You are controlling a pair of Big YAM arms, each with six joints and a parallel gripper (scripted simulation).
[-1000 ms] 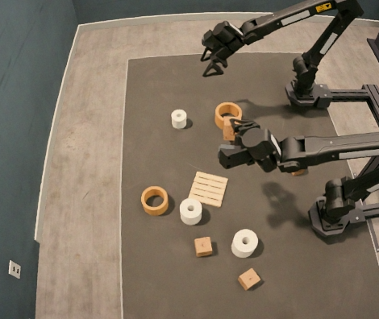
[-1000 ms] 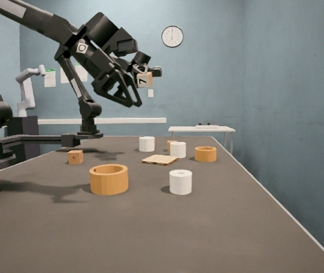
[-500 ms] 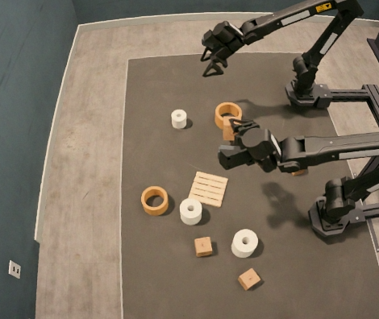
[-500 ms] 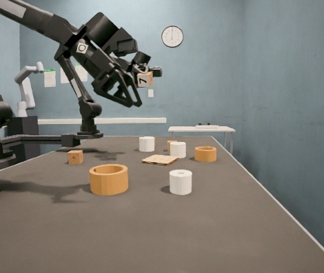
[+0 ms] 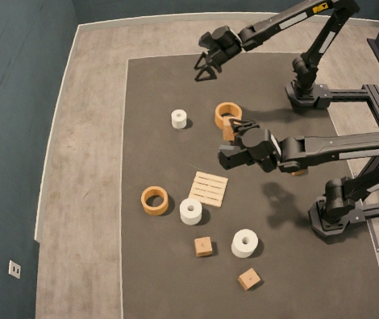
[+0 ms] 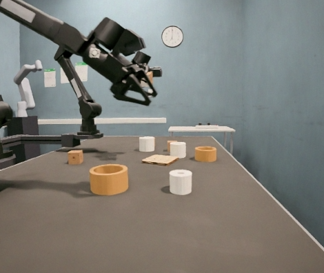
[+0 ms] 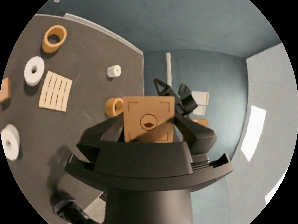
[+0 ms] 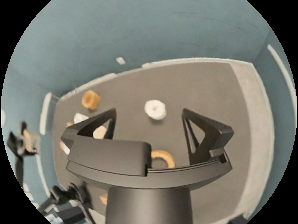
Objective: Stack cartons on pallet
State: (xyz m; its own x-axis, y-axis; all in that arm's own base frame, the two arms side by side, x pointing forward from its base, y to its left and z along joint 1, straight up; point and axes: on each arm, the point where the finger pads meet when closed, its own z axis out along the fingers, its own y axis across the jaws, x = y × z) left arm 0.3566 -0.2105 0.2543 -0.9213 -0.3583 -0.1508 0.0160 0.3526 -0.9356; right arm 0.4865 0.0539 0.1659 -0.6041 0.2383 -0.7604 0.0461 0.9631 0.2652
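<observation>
Holding a carton [image 5: 229, 130] [image 6: 145, 81] [image 7: 149, 120] clamped in its jaws, the left gripper [image 5: 235, 126] [image 7: 148, 112] hangs above the table [image 5: 158, 274] [image 6: 200, 220]. The right gripper [image 5: 199, 72] [image 6: 152, 97] [image 8: 149, 111] hovers with jaws wide apart. Three cartons stand on the table, off the pallet [image 5: 209, 188] [image 6: 160, 159] [image 7: 55, 91], two beyond the rolls, one near the left arm.

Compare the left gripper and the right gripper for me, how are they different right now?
The left gripper has its fingers shut on a cube-shaped carton, while the right gripper is open and holds nothing. In the top view, the left gripper is nearer the wooden pallet, the right gripper farther from it. Both are black and raised above the table.
</observation>
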